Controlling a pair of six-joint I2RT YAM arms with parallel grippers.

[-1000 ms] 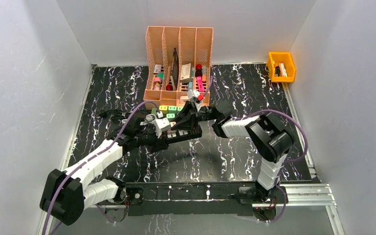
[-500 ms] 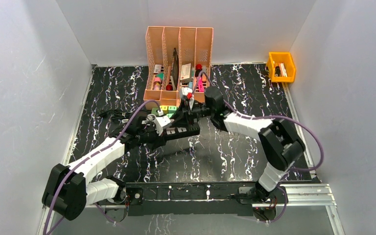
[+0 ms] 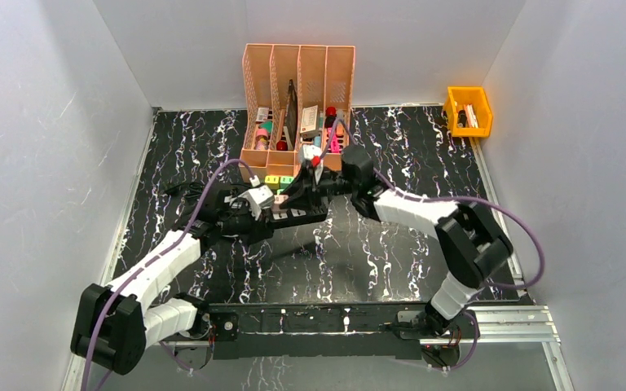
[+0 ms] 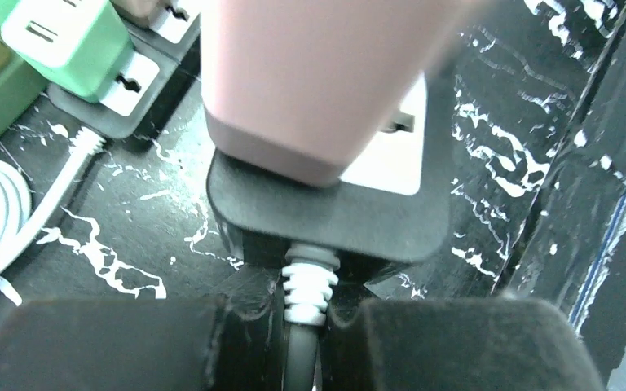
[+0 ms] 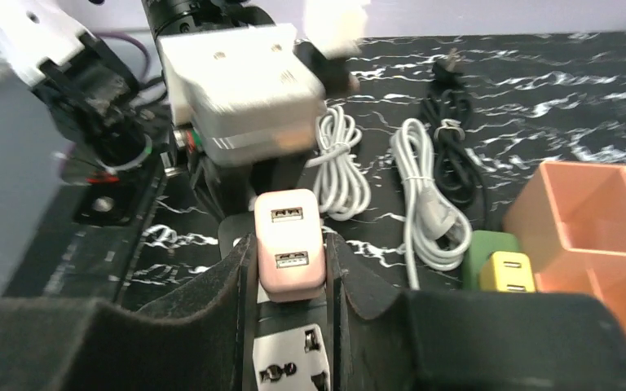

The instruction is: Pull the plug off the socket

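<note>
A pink plug [image 5: 289, 244] with two USB ports stands on the end socket of a black power strip [image 3: 303, 217]. My right gripper [image 5: 290, 254] is shut on it, a finger [image 5: 240, 273] pressed to each side. In the left wrist view the pink plug [image 4: 318, 81] fills the top, over the strip's white socket face [image 4: 391, 155]. Its pins are hidden. My left gripper [image 4: 303, 338] is shut on the power strip's cable, just behind the white strain relief [image 4: 310, 285].
An orange file organizer [image 3: 297, 90] full of items stands behind the strip, with green and yellow plugs [image 3: 281, 181] at its foot. Coiled white cables [image 5: 424, 195] and a black cable [image 5: 456, 106] lie beside the strip. A yellow bin [image 3: 468, 110] sits far right.
Both grippers and the power strip have shifted a little toward the organizer. The right arm's elbow has swung out to the right. Both grips are unchanged.
</note>
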